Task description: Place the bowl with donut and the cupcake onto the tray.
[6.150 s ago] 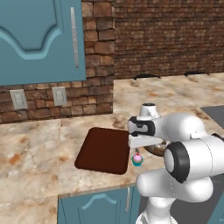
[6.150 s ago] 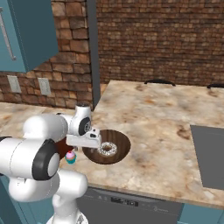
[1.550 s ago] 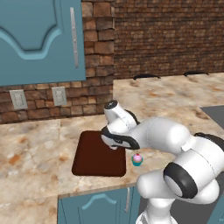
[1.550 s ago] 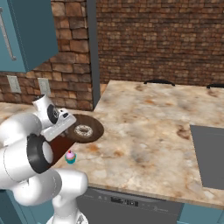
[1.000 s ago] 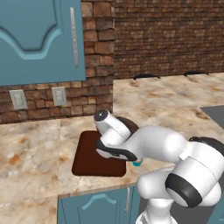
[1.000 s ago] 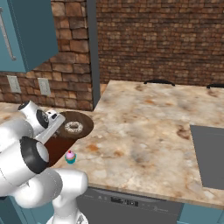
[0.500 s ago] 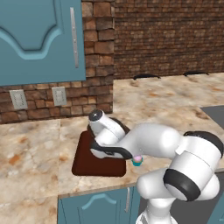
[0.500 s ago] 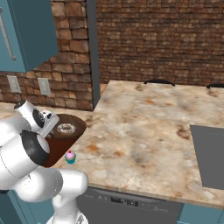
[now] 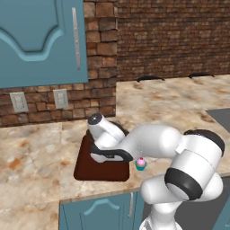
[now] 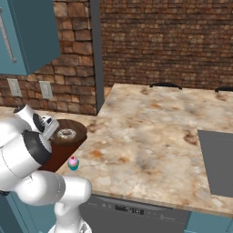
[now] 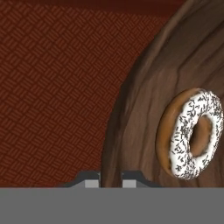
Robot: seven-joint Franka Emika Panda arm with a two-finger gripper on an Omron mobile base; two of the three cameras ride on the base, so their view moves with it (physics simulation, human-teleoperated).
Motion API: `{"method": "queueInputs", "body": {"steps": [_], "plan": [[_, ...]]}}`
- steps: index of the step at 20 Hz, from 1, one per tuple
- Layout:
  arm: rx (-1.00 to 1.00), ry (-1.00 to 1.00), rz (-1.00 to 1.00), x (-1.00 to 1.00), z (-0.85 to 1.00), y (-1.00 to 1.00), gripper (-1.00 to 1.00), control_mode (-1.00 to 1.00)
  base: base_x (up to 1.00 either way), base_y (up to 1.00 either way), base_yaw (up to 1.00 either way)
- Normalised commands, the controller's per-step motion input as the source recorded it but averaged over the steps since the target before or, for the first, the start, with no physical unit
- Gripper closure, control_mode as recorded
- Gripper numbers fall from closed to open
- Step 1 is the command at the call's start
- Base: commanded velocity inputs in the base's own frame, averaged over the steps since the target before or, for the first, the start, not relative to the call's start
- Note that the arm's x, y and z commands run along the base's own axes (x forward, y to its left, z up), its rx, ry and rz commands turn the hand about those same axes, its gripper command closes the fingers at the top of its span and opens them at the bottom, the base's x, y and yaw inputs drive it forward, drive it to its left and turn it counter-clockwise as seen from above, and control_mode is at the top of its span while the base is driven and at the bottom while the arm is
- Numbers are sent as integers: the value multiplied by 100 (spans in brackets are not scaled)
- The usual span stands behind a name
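Observation:
My gripper point(image 11: 109, 179) is shut on the near rim of the dark wood-grain bowl point(image 11: 148, 109). The donut point(image 11: 192, 133), white-iced with sprinkles, lies inside the bowl. Under and beside the bowl spreads the reddish-brown tray point(image 11: 57, 87). From the right base view the bowl point(image 10: 75, 127) sits over the tray's point(image 10: 61, 154) far part, with the donut point(image 10: 67, 134) in it and the gripper point(image 10: 51, 129) at its left rim. The cupcake point(image 10: 73, 163), teal-wrapped with pink frosting, stands on the counter just off the tray's right edge. In the left base view my arm covers most of the bowl, and the cupcake point(image 9: 141, 164) stands beside the tray point(image 9: 96, 168).
A brick wall with two outlets point(image 9: 60, 98) backs the counter, and a teal upper cabinet point(image 9: 40, 40) hangs above. A grey stovetop panel point(image 10: 218, 164) lies at the far right. The counter's front edge point(image 9: 90, 195) runs close to the tray.
My arm has swung left with the bowl and donut, from wholly off the tray's right side to over the tray. The cupcake has stayed put.

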Motion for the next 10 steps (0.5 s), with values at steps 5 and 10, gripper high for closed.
{"method": "queueInputs", "body": {"steps": [5, 10], "plan": [[0, 0, 1, 0, -16, 0, 100, -100, 0, 0, 0], [0, 0, 0, 0, 0, 0, -100, -100, 0, 0, 0]]}}
